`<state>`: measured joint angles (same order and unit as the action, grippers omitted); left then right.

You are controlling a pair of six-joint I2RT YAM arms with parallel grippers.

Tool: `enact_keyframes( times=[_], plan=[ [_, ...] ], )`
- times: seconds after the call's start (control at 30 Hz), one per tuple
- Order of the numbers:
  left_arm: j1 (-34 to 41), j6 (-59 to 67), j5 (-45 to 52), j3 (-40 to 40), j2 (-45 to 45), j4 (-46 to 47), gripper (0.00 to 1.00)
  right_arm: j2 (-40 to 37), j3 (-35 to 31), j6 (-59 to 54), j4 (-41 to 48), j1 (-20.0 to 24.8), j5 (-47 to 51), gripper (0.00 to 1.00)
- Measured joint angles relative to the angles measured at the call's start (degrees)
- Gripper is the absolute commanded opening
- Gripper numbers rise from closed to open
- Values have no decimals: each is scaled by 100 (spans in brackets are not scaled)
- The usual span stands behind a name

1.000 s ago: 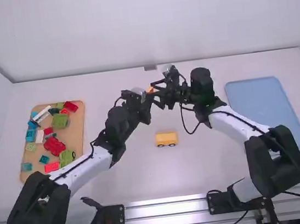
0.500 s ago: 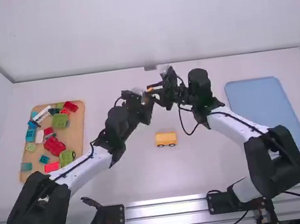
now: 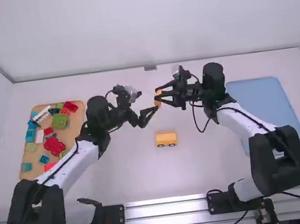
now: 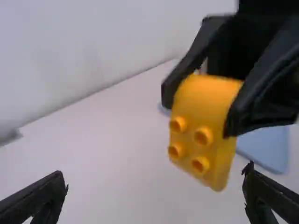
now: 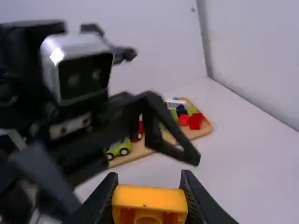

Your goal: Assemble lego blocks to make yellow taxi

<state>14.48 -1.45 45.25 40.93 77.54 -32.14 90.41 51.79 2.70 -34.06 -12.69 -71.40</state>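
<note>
Block [image 4: 201,109], yellow, sits clamped between the fingers of the right gripper [image 5: 149,182], its studs facing sideways toward the spread, empty left gripper [image 4: 154,172] close by. From it, the yellow wheeled base [image 3: 166,138] lies on the table [image 3: 147,173] toward the arms' own bases; the right gripper probably must turn those studs upward before lowering the block there.
</note>
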Motion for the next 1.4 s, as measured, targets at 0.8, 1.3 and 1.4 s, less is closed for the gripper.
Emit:
enact_keyframes(
  times=[0.8,1.3,1.4],
  plan=[
    [-173,87,2907,391,776,-452,72,0,0,-116,-557,-245,-887,10],
    [-131,107,2669,391,776,-459,37,0,0,-146,-461,-299,-772,9],
    [-125,131,2671,391,776,-459,26,0,0,-149,-457,-372,-748,9]
  ],
)
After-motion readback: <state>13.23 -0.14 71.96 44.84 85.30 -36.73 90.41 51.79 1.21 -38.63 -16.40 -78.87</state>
